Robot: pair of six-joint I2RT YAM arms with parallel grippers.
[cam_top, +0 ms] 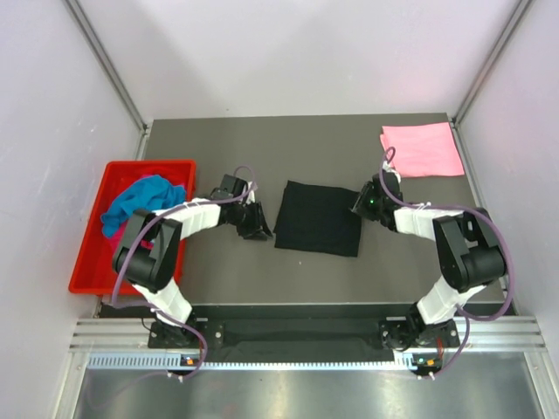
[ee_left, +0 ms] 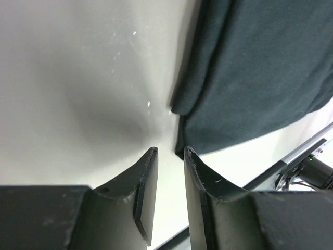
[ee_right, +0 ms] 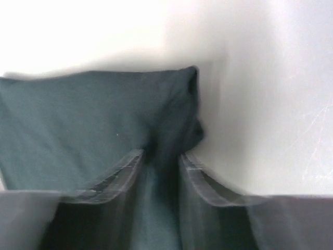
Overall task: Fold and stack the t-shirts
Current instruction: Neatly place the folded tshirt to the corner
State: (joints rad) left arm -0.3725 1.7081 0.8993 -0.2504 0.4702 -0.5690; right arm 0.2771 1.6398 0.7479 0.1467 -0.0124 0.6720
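Note:
The black t-shirt lies folded into a rectangle in the middle of the table. My right gripper is at its right edge. In the right wrist view, which is blurred, the right gripper is closing on a bunched ridge of the black t-shirt. My left gripper sits just off the shirt's left edge. In the left wrist view the left gripper is open over bare table, the black t-shirt close beside it. The light pink t-shirt lies folded at the back right. The turquoise t-shirt is crumpled in the tray; the magenta one is mostly hidden under it.
The red plastic tray stands at the table's left edge, beside the left arm. Metal frame posts rise at both back corners. The rail with the arm bases runs along the near edge.

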